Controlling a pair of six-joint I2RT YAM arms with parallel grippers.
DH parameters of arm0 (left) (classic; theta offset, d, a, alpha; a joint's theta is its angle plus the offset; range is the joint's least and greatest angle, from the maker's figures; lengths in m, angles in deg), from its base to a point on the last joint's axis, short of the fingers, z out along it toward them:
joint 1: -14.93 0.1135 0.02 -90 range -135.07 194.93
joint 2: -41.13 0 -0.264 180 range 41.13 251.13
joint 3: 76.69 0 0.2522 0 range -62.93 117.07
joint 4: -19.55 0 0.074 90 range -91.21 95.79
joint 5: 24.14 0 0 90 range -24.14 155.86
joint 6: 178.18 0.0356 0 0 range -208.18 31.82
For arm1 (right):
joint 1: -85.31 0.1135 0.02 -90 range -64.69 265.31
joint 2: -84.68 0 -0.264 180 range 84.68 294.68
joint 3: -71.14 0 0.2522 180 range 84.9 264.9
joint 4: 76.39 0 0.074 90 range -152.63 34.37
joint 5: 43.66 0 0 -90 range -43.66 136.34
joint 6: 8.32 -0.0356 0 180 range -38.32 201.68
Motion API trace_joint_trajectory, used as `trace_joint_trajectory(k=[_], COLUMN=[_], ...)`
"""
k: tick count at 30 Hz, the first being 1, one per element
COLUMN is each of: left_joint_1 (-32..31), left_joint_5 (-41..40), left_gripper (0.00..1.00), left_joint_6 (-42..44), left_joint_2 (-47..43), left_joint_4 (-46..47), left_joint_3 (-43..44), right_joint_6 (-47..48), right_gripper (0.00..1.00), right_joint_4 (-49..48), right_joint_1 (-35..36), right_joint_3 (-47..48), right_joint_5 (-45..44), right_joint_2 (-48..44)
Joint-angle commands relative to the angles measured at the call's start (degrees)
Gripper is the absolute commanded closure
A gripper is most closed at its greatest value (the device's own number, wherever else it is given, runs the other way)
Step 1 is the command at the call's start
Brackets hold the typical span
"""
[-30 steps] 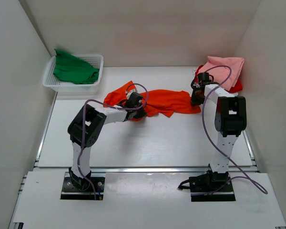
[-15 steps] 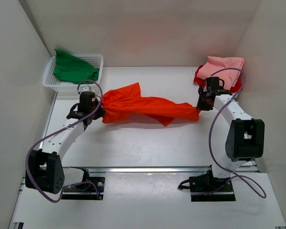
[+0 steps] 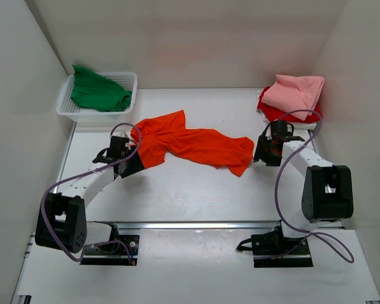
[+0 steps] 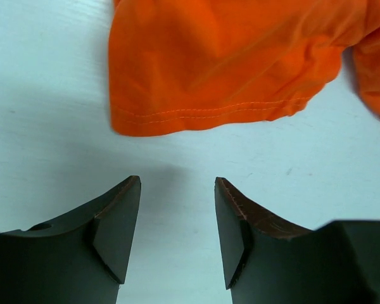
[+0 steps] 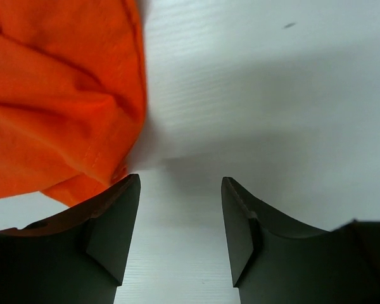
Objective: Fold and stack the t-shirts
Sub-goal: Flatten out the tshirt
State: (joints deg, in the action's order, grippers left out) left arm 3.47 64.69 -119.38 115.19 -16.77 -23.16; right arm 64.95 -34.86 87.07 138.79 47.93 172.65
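The bright orange t-shirt (image 3: 193, 142) lies loosely spread and wrinkled across the middle of the table. Its hem (image 4: 209, 114) shows just beyond my left gripper (image 4: 177, 190), which is open with only bare table between its fingers. My left gripper (image 3: 132, 166) sits at the shirt's left end. My right gripper (image 3: 261, 152) is at the shirt's right end, open and empty, with orange cloth (image 5: 63, 95) beside its left finger. A green t-shirt (image 3: 98, 92) lies in the basket. A pale pink t-shirt (image 3: 297, 92) rests on a red one (image 3: 272, 113) at the back right.
A white mesh basket (image 3: 130, 85) stands at the back left corner. White walls close in the table on the left, back and right. The arm bases sit on the near rail (image 3: 196, 225).
Both grippers have let go of the orange t-shirt and opened. The shirt, stretched between them half a second ago, now lies slack on the table. Both arms drew back slightly toward me.
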Motion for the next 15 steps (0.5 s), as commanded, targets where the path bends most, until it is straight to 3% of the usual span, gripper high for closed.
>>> trace_joint_trajectory(k=[1, 8, 15], left_joint_1=[-0.3, -1.6, -3.0], left_joint_5=[-0.8, -9.6, -13.8], left_gripper=[0.39, 0.35, 0.31], left_joint_6=[0.4, -3.5, -4.7], left_joint_2=[-1.6, 2.5, 12.0], left_joint_4=[1.1, 4.2, 6.1], left_joint_3=[-0.7, -0.3, 2.6], right_joint_6=[-4.5, -7.4, -13.8], right_gripper=[0.49, 0.48, 0.39], right_joint_4=[-6.0, -7.2, -9.7], right_joint_1=[3.6, 7.9, 14.5], right_joint_3=[-3.3, -1.2, -7.5], right_joint_5=[2.4, 2.5, 3.2], right_joint_2=[-1.6, 5.3, 2.5])
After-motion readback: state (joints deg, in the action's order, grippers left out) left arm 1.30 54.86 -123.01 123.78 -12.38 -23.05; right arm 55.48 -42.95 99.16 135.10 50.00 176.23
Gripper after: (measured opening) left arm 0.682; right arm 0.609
